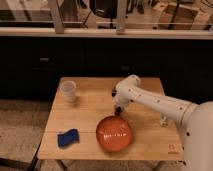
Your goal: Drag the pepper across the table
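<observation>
Pepper drag, tool right down on the wood

The small dark red-brown lump of a pepper (118, 112) sits a bit right of mid-table, tucked so close under my dark two-finger gripper (118, 107) that they read as one blob. Honestly can't tell if I've got it clamped or am just pressing on it. I'm low against the light wooden plank table (145, 86) because a drag only works if the pepper slides on the surface, no lifting. My white arm (150, 100) reaches in from the right. The round orange bowl (115, 135) is just beside the pepper on the near side, so I reckon that rim's the thing to steer clear of. The white cup (68, 91) and blue sponge (67, 137) are well apart on the left.
</observation>
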`<state>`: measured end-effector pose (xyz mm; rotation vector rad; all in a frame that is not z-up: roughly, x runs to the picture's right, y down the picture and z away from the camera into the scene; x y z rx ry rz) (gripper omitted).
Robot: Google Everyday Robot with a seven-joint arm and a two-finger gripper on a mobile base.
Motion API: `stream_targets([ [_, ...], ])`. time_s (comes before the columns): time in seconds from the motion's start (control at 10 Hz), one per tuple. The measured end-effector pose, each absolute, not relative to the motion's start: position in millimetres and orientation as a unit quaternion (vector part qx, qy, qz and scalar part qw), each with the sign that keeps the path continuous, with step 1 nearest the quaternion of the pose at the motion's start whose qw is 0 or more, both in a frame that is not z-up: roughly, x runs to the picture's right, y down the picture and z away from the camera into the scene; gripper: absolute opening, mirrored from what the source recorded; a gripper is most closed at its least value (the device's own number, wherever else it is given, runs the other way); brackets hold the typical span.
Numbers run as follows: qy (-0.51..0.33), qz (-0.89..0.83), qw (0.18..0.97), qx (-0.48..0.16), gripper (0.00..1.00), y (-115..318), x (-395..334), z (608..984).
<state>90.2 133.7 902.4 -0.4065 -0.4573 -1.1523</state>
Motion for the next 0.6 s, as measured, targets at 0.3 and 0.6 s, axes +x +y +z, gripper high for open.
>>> stream_targets([
  [0.3, -0.208, -0.523, 0.806, -0.183, 0.00, 135.5, 106.9, 898.0],
  [0.6, -0.201, -0.510, 0.818, -0.175, 0.00, 139.8, 134.0, 893.5],
])
